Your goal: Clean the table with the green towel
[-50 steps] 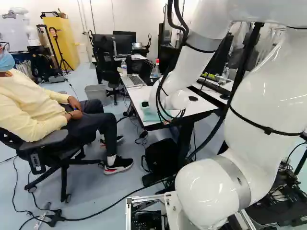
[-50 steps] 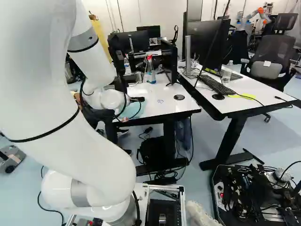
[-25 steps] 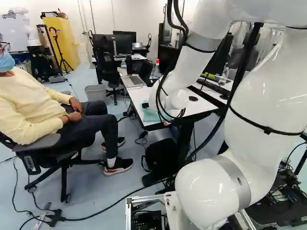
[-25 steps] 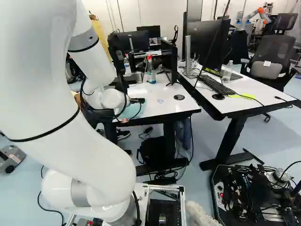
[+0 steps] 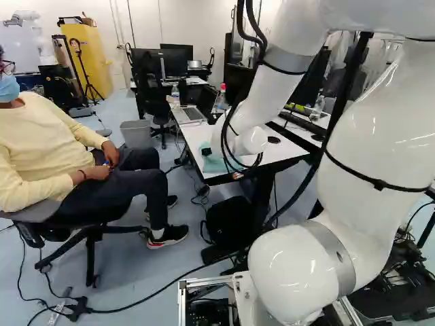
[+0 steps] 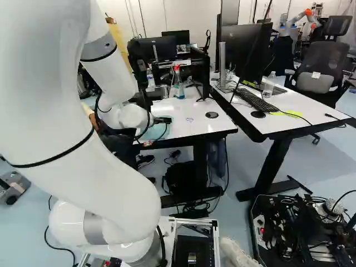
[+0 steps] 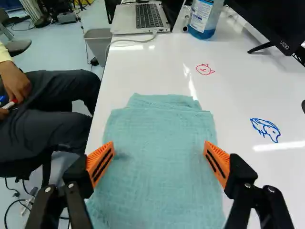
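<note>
Low over the near end of the white table [image 6: 192, 121], my gripper [image 6: 163, 120] shows as a small dark shape in the right base view. Seen from the wrist, the gripper [image 7: 158, 149] is open, its orange-padded fingers wide apart with nothing gripped. The green towel [image 7: 159, 176] lies folded and flat beneath and between them, along the table's edge. Whether the fingertips touch the cloth, I cannot tell. Ahead of the towel is a small red drawing [image 7: 205, 69] on the tabletop; a blue drawing [image 7: 266, 130] is beyond the finger on the side away from the seated person.
A laptop [image 7: 143, 18] and a spray bottle with blue liquid [image 7: 202, 21] stand farther along the table, a monitor [image 7: 274, 21] beside them. A person [image 5: 61, 153] sits close to the table's edge. A second desk [image 6: 297, 105] adjoins at the right of the right base view.
My gripper has come down slightly toward the towel, still open. The seated person has shifted in the chair. The base has stayed in place.
</note>
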